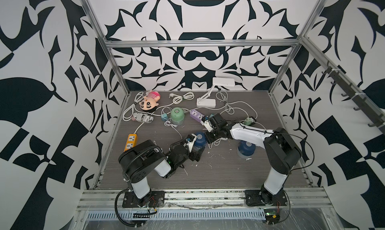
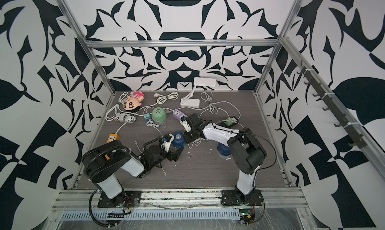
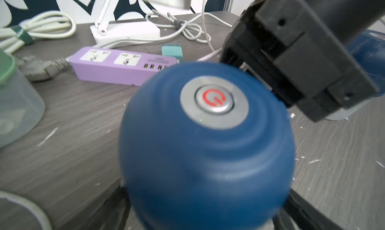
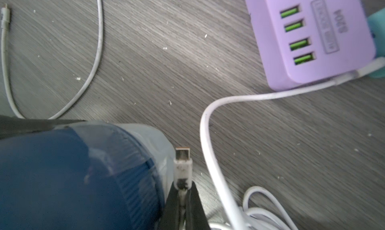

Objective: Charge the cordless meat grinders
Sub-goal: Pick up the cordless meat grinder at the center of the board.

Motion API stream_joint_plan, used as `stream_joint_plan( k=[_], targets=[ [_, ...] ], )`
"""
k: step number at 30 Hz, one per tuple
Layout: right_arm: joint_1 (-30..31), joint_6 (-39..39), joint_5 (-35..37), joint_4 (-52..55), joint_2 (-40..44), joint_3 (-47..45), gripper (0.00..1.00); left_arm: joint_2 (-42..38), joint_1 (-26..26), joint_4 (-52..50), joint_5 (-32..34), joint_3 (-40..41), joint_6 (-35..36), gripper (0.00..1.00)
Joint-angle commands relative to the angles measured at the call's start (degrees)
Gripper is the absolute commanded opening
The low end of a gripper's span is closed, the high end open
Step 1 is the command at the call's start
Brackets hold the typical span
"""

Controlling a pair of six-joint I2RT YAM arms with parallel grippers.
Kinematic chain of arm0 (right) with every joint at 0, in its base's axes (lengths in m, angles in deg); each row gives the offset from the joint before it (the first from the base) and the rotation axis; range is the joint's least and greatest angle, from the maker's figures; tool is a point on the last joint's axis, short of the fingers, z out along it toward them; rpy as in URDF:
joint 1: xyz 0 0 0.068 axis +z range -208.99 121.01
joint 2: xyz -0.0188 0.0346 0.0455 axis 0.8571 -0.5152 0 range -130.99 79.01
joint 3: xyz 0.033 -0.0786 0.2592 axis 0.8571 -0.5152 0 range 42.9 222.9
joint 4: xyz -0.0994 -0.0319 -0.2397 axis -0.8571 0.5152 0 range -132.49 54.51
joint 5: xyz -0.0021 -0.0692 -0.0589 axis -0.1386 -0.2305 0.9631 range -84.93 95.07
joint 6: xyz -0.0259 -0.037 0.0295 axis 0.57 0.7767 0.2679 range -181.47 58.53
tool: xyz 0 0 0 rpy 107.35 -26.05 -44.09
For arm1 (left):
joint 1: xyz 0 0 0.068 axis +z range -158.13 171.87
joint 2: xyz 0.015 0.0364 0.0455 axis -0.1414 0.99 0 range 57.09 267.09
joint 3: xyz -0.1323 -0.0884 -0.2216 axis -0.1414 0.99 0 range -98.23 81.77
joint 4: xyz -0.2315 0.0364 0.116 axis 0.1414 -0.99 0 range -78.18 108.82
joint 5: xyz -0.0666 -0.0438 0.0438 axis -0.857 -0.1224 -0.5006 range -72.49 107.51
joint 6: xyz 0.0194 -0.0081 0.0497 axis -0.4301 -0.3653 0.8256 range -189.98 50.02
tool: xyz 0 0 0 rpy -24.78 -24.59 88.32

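Item one: the navy grinder sits near the middle of the counter, standing upright with its silver button with the red power mark on top. My left fingers are spread wide and on both flanks of its lower body, but I do not hold it. My right fingers are pinched together on a white cable plug. Its metal tip stands free, just beside the clear cup of the same grinder. A white cable curves away past the end of the purple power strip, whose four green ports show no plug in them. A teal adapter rests against that end. I cannot tell whether this cable belongs to the plug I hold. Item two: the second navy grinder stands upright below my right arm, well apart from the first. Item three: the mint green grinder stands upright farther back, just beside the purple strip. An orange power strip lies at the left edge.
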Motion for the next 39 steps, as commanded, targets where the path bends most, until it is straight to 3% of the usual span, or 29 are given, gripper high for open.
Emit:
stream_joint_plan(
  k=[1, 14, 26, 31, 35, 39],
  targets=[
    [-0.08, 0.77, -2.37, 0.05, -0.22, 2.33, 0.0, 1.32, -0.16, -0.44, 1.79, -1.85, 4.43, 0.99],
    [-0.08, 1.11, -4.61, 0.49, -1.61, 2.68, 0.0, 8.17, -0.16, 0.43, 3.23, -5.3, 7.25, 1.0],
    [-0.08, 1.53, -5.46, 1.34, -1.5, 2.41, 0.0, 12.07, -0.16, 4.08, 4.87, -6.24, 6.77, 0.86],
    [-0.08, 1.44, -4.32, 2.05, 0.28, 2.0, 0.0, 10.68, -0.16, 4.56, 5.4, -5.84, 7.06, 0.71],
    [-0.08, 1.43, -0.64, 4.72, 3.7, 1.85, 0.0, 6.96, -0.16, 3.53, 7.22, -4.98, 7.76, 0.68],
    [-0.08, 2.63, 5.23, 9.79, 8.69, 1.55, 0.0, -0.14, -0.16, -3.6, 8.66, -4.91, 8.96, 0.66]
  ],
)
